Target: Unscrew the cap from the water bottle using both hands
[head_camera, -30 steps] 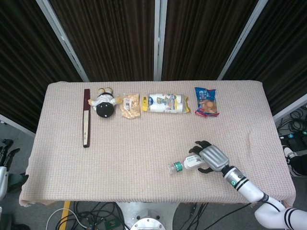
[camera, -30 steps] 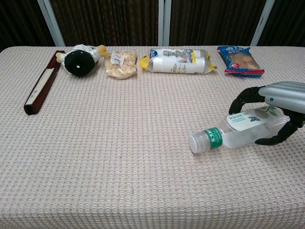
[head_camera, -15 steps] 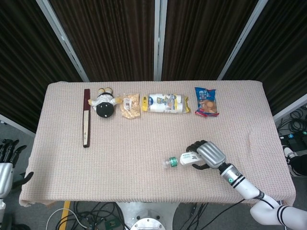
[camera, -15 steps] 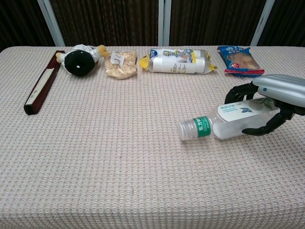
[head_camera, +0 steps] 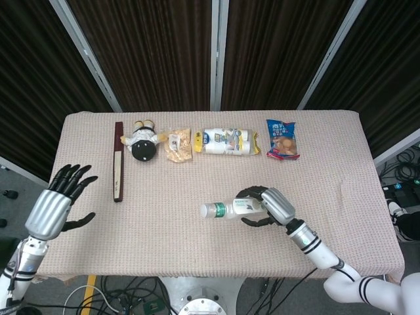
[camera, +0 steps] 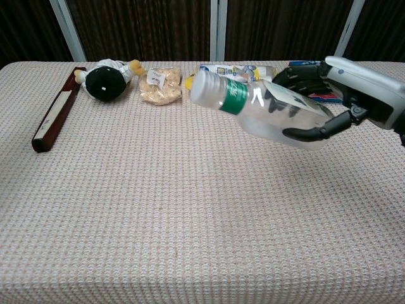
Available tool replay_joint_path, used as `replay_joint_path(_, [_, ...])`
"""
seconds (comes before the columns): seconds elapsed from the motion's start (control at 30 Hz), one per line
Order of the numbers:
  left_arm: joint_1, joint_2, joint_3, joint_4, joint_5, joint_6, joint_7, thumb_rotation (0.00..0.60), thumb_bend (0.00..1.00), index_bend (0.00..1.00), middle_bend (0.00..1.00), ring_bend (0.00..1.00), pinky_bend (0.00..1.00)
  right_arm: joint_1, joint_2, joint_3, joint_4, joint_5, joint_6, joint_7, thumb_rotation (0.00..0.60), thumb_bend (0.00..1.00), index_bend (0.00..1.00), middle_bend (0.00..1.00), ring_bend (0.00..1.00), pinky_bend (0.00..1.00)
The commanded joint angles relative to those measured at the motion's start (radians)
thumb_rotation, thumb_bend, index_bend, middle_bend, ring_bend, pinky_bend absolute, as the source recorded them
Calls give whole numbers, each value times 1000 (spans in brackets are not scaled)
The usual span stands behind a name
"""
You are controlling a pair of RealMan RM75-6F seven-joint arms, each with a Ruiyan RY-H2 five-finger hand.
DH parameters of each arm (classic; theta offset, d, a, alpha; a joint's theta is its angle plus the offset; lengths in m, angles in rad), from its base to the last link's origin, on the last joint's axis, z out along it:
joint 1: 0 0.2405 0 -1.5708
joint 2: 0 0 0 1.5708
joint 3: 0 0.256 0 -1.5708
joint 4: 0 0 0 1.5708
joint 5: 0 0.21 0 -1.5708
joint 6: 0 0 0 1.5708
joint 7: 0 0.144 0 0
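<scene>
My right hand (head_camera: 272, 205) (camera: 335, 95) grips a clear water bottle (head_camera: 231, 209) (camera: 259, 107) around its body and holds it lying sideways above the table. The bottle has a green neck band, and its white cap (head_camera: 207, 210) (camera: 204, 87) points to the left. My left hand (head_camera: 56, 202) hovers over the table's left edge with its fingers spread and nothing in them; the chest view does not show it.
Along the far side of the cloth-covered table (head_camera: 197, 249) lie a dark red stick (head_camera: 118, 161), a black-and-white plush toy (head_camera: 143, 141), a tan snack bag (head_camera: 178, 144), a white-and-yellow packet (head_camera: 226, 141) and a blue snack bag (head_camera: 282, 139).
My right hand has lifted the bottle off the table and carried it left toward the middle. My left hand has risen into view at the table's left edge with fingers spread.
</scene>
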Motion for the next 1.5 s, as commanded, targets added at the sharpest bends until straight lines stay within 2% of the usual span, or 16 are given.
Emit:
replay_joint_path(0.03, [-63,-34,-31,-21,18,-44,-10,600,164,172,43,16,0,31,-29,30,-32,26,-15,37,600,365,587,526,349,400])
replay_joint_path(0.27, [-142,-96,-53,-28,20,-81,-26,600,153,155,43,16,0,93,-59,78,-75,82,-97,60,600,400,588,529,354,404])
replay_joint_path(0.73, [-233,-234,-83,-25,4,-70,-35,600,147,142,43,16,0,150,-91,102,-85,123,-155,67,600,417,596,541,371,414])
replay_joint_path(1.5, [-279,-281,-62,-39,-8,-55,-32,600,145,132,43,17,0,156,-96,91,-98,133,-146,54,600,426,617,555,381,424])
